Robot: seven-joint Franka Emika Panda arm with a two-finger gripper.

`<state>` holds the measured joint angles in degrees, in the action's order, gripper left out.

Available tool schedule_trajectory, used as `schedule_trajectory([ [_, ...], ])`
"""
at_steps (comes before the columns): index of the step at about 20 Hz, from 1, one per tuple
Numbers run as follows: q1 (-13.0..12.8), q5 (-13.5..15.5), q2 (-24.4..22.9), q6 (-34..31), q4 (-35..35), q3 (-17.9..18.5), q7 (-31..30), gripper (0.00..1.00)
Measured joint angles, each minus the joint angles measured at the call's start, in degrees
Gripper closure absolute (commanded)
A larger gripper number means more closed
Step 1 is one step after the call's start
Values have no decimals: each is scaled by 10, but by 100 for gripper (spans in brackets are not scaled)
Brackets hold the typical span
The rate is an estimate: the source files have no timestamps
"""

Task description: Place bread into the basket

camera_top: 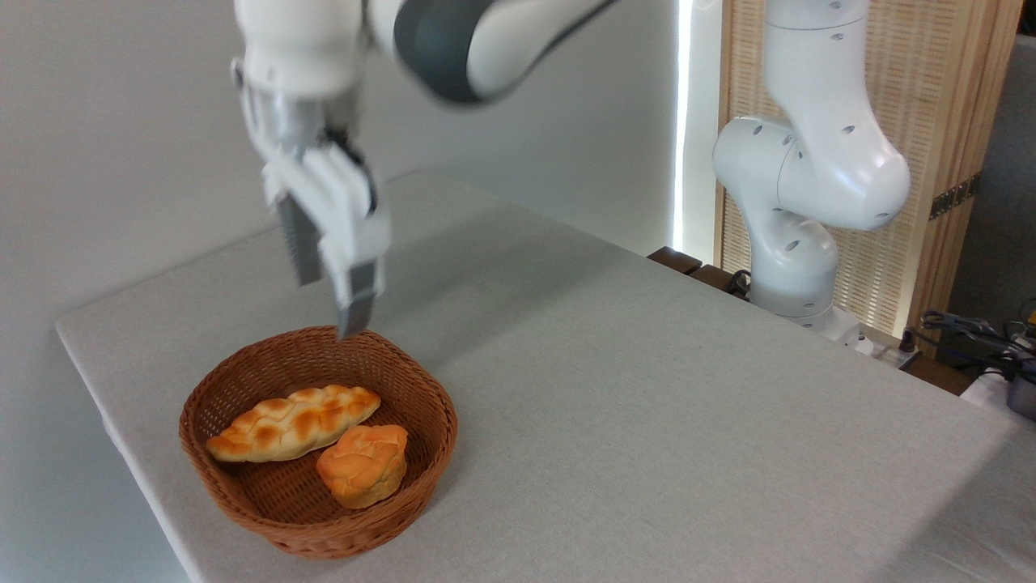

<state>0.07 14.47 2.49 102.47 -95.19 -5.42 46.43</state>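
Bread, the long braided loaf with golden crust (293, 423), lies inside the round brown wicker basket (243, 504), long axis from lower left to upper right, touching the small orange bun (362, 465). Above its right end (blurred) the fingers (328, 312) hang apart, holding nothing.

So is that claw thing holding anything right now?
Gripper: open and empty, above the basket; the bread lies inside.

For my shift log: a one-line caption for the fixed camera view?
Long braided golden loaf lies beside round orange bun inside brown wicker basket; empty gripper above.
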Motion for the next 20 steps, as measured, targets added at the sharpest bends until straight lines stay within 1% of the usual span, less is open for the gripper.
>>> schedule_trajectory([
  [1, 6, -28, -7, -36, 16, 0, 0, 0],
  [2, 7, -42, -10, -50, 23, 0, 0, 0],
  [3, 8, -67, -14, -64, 32, 0, 0, 0],
  [5, 7, -94, -16, -71, 38, -1, 0, 0],
  [7, 8, -108, -16, -71, 39, 0, -1, 0],
  [9, 8, -113, -16, -72, 40, 4, -2, 0],
  [14, 7, -114, -16, -89, 44, 20, -2, 0],
  [20, 6, -114, -16, -89, 45, 25, -2, 0],
])
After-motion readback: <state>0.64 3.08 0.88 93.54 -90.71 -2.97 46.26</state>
